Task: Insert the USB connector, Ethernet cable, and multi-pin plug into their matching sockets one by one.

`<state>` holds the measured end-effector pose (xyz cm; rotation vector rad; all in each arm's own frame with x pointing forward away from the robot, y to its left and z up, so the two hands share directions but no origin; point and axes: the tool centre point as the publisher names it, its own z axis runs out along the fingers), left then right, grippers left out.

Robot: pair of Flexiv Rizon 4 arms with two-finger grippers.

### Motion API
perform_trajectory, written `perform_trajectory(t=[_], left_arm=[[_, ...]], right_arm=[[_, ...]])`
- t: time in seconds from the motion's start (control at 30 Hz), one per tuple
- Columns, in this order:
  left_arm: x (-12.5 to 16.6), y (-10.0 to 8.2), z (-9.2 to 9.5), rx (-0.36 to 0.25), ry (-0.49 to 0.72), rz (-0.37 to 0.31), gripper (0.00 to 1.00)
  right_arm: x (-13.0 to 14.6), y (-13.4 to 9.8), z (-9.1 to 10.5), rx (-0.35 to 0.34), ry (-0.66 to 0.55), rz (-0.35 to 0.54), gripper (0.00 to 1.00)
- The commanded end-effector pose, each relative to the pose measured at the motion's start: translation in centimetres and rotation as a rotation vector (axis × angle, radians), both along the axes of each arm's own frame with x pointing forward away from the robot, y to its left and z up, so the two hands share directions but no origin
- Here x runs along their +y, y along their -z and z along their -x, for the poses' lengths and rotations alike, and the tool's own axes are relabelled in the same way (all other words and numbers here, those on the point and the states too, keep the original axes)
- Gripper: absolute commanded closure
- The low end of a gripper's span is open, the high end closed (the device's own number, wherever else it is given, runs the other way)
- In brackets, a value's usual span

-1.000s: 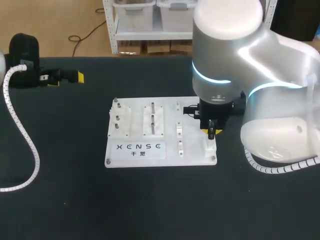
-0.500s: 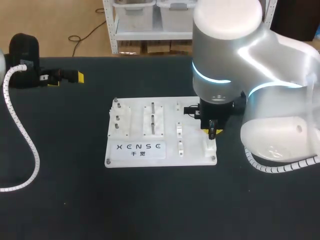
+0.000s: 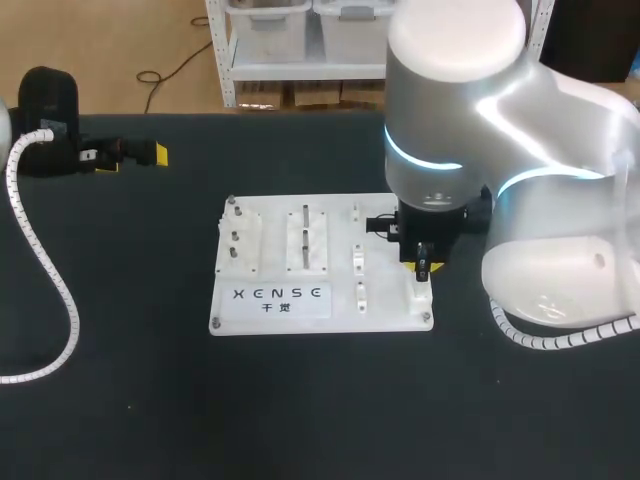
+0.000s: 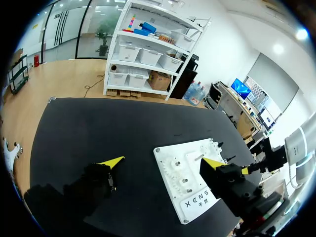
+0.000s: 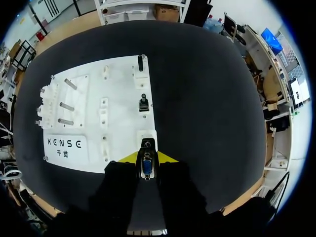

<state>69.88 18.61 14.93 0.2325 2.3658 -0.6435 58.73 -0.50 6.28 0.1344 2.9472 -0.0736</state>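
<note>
The white board (image 3: pixel 300 300) lies in the middle of the black table (image 3: pixel 120 380), a little right of centre. The right arm comes in from the right of the frame and hangs over the board's lower right corner, with the right gripper (image 3: pixel 423 264) pointing down at it. From that arm's own camera the yellow-tipped fingers (image 5: pixel 129 157) are closed on the USB plug (image 5: pixel 146 165), one on each side of it, with its blue insert showing between them. The plug's nose is at a small white socket (image 5: pixel 146 138) on the near edge of the board, just ahead of the gripper; I cannot tell whether it has gone in. Farther ahead along the same row stand two black pieces, one (image 5: pixel 143 103) near the board's middle and one (image 5: pixel 140 63) at its far edge. The left gripper (image 3: pixel 130 153) sits well apart from all this, in the upper left of the frame over bare table. Its fingers (image 4: pixel 112 161) are spread wide with nothing between them.
</note>
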Motion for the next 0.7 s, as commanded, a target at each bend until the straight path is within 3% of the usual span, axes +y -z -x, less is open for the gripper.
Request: perform_trajectory(t=[0.03,0.7], left_arm=[[-0.1,-0.1,-0.1,0.006,-0.003,-0.007,0.0],[-0.1,-0.1,-0.1,0.006,-0.003,-0.007,0.0]], right_arm=[[-0.1,0.7,0.3,-0.004,0.001,0.002,1.0],[-0.1,6.2,0.1,0.081,0.008,0.03,1.0]])
